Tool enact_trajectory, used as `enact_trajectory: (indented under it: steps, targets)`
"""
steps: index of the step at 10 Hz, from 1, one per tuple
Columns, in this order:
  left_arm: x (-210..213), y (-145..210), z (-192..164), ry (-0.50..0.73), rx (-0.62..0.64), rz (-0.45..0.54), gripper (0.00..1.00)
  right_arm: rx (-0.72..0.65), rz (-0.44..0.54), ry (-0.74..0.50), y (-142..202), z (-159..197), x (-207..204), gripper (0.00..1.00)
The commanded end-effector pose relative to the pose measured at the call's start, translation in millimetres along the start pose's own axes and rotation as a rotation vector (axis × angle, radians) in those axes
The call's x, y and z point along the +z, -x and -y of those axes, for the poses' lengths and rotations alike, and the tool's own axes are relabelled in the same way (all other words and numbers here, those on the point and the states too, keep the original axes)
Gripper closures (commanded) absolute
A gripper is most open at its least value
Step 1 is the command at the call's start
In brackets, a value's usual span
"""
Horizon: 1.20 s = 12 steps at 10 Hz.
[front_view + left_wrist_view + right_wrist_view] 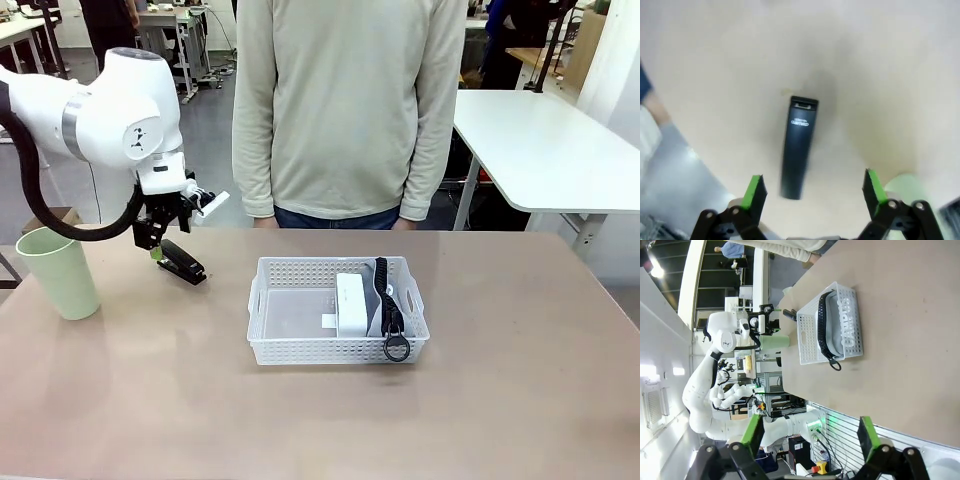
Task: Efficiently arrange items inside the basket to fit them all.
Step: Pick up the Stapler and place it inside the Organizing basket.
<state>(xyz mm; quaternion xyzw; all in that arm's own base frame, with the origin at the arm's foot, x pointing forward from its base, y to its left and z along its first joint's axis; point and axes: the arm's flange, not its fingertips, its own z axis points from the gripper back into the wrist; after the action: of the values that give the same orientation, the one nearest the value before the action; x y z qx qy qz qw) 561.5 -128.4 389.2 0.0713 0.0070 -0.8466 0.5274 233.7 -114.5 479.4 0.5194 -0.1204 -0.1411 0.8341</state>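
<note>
One white basket (330,352) sits at the middle of the table (500,400). It holds one grey pouch (844,325) and one white boxy device (350,305). One black stapler (183,264) lies near the far-left corner. One pale green cup (60,275) stands by the left edge. Two items are in the basket and two are out on the table.

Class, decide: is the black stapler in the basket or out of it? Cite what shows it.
Out. The stapler lies on the tabletop, left of the basket, apart from it.
</note>
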Motion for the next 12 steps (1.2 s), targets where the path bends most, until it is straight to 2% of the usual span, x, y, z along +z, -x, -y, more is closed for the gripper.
enact_trajectory:
  steps: [1, 2, 4, 5, 8, 10, 12]
  targets:
    - [-4.4, 20.5, -6.5, -0.115, -0.493, 0.117, 0.00, 0.026, -0.002, 0.004, 0.1, 2.0, 0.4, 0.00]
    - [0.0, 0.0, 0.0, 0.000, 0.000, 0.000, 0.00, 0.026, -0.002, 0.004, 0.1, 2.0, 0.4, 0.00]
    - [0.0, 0.0, 0.0, 0.000, 0.000, 0.000, 0.00, 0.026, -0.002, 0.004, 0.1, 2.0, 0.4, 0.00]
    - [-4.5, 5.6, -4.7, -0.036, -0.110, 0.013, 0.00, 0.026, -0.002, 0.004, 0.1, 2.0, 0.4, 0.00]
    - [-38.5, 24.2, -14.8, 0.035, -0.242, -0.026, 0.00, 0.026, -0.002, 0.004, 0.1, 2.0, 0.4, 0.00]
    - [-54.9, 23.1, -21.1, 0.026, -0.262, -0.015, 0.00, 0.026, -0.002, 0.004, 0.1, 2.0, 0.4, 0.00]
    - [-68.1, 21.6, -29.5, -0.001, -0.230, -0.031, 0.00, 0.026, -0.002, 0.004, 0.1, 2.0, 0.4, 0.00]
